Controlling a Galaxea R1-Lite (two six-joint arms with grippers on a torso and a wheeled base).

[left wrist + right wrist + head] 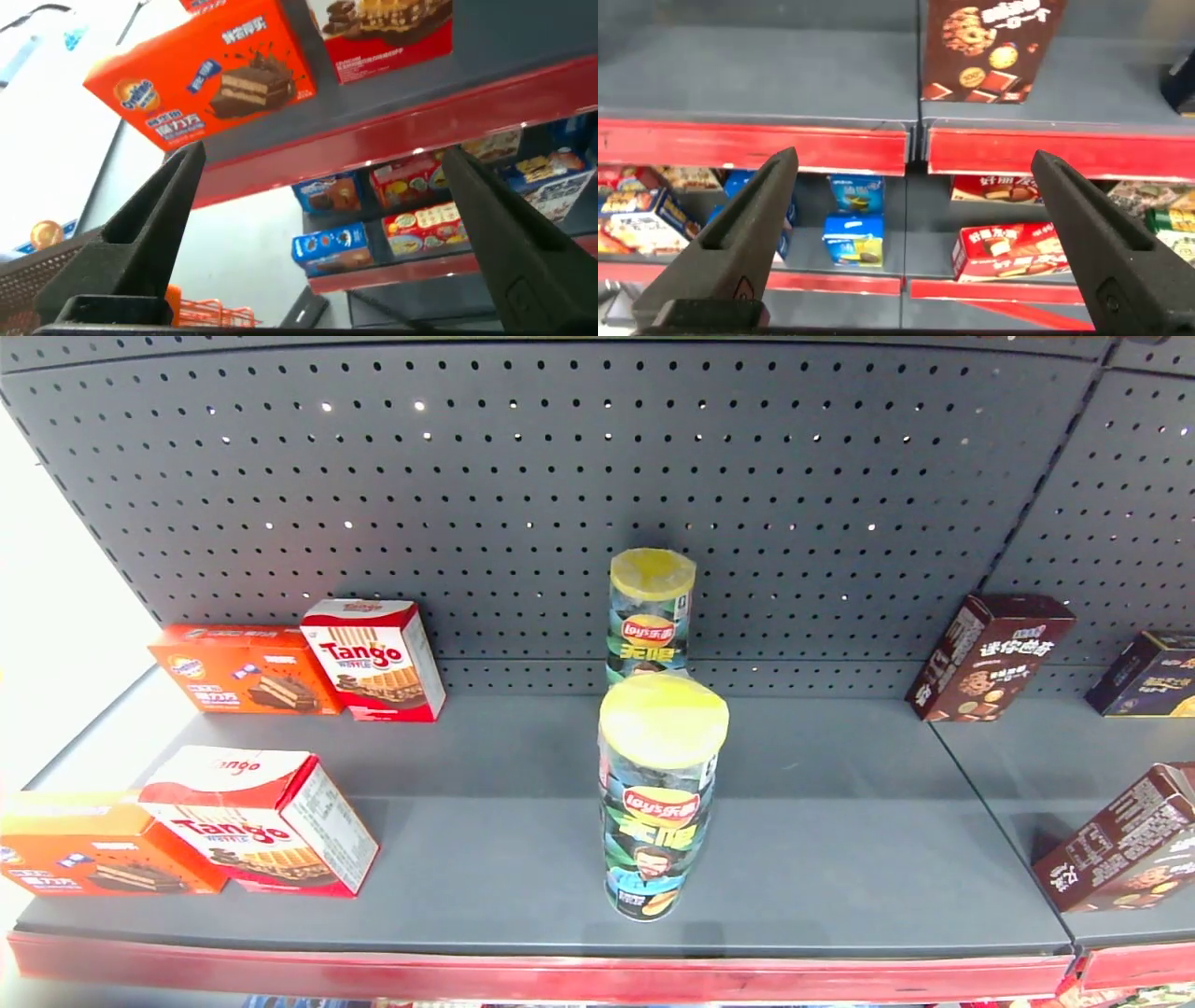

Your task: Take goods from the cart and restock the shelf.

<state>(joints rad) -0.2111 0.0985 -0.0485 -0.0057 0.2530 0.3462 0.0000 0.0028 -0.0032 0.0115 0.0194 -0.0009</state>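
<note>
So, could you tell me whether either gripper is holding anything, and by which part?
Nothing is held: the left gripper and the right gripper both have open, empty jaws.

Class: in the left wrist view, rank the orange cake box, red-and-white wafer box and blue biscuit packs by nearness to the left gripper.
1. Orange cake box, upper shelf front edge, over the left gripper.
2. Red-and-white wafer box, beside it on that shelf; these two are too close to call.
3. Blue biscuit packs, lower shelves, well back: farthest.
</note>
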